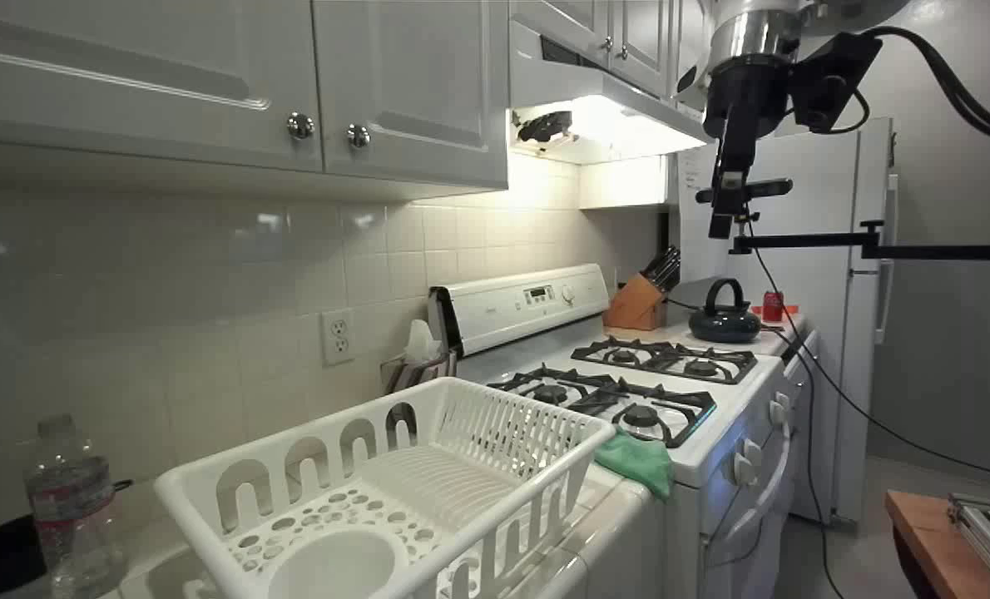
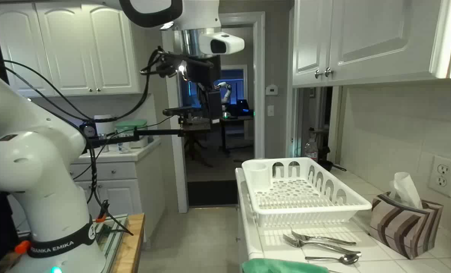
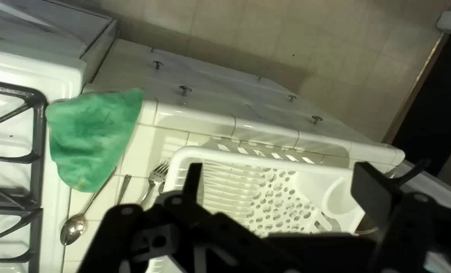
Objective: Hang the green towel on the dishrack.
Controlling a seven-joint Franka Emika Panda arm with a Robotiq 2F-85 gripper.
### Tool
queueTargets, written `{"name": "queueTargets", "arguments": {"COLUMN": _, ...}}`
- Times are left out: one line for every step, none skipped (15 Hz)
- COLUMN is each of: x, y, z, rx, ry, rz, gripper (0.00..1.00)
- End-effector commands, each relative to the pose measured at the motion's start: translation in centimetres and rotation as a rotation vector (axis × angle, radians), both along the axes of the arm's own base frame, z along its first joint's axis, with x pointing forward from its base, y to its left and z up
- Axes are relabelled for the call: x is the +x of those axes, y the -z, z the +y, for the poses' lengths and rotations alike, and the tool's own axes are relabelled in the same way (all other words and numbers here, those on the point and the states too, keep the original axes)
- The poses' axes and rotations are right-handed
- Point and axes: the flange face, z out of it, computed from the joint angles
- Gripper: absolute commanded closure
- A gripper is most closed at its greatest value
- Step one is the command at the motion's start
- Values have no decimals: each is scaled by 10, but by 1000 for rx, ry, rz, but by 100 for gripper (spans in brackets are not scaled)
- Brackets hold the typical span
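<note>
The green towel point(image 1: 638, 462) lies crumpled on the counter beside the stove, with one part over the front edge. It also shows at the bottom of an exterior view point(image 2: 282, 266), cut off, and at the left of the wrist view point(image 3: 93, 132). The white dishrack point(image 1: 528, 491) stands upright on the tiled counter, with no towel on it; it shows in an exterior view point(image 2: 312, 209) and under my fingers in the wrist view point(image 3: 256, 156). My gripper point(image 3: 278, 168) is open and empty, high above the counter, pointing down; both exterior views show it point(image 1: 724, 208) point(image 2: 212, 110).
Forks and a spoon point(image 2: 333, 259) lie between rack and towel. A tissue box point(image 2: 407, 223) stands near the wall. The stove point(image 1: 761, 366) adjoins the counter. A bottle point(image 1: 71, 499) stands behind the rack. Cabinets point(image 1: 412, 83) and a range hood point(image 1: 595, 79) hang above.
</note>
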Motion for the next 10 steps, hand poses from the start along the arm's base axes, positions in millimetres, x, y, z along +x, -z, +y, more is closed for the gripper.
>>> {"name": "queueTargets", "arguments": {"x": 0, "y": -1, "z": 0, "rx": 0, "ry": 0, "rz": 1, "gripper": 0}}
{"name": "queueTargets", "arguments": {"x": 0, "y": -1, "z": 0, "rx": 0, "ry": 0, "rz": 1, "gripper": 0}}
{"name": "queueTargets", "arguments": {"x": 0, "y": -1, "z": 0, "rx": 0, "ry": 0, "rz": 1, "gripper": 0}}
{"name": "queueTargets", "arguments": {"x": 0, "y": -1, "z": 0, "rx": 0, "ry": 0, "rz": 1, "gripper": 0}}
{"name": "queueTargets", "arguments": {"x": 0, "y": -1, "z": 0, "rx": 0, "ry": 0, "rz": 1, "gripper": 0}}
{"name": "queueTargets", "arguments": {"x": 7, "y": 7, "z": 0, "rx": -27, "ry": 39, "rz": 17, "gripper": 0}}
{"name": "queueTargets", "arguments": {"x": 17, "y": 18, "z": -3, "rx": -60, "ry": 122, "rz": -12, "gripper": 0}}
{"name": "queueTargets", "arguments": {"x": 23, "y": 27, "z": -7, "rx": -68, "ry": 160, "rz": -15, "gripper": 0}}
{"name": "queueTargets", "arguments": {"x": 30, "y": 38, "z": -10, "rx": -88, "ry": 208, "rz": -35, "gripper": 0}}
{"name": "queueTargets", "arguments": {"x": 36, "y": 48, "z": -12, "rx": -93, "ry": 237, "rz": -42, "gripper": 0}}
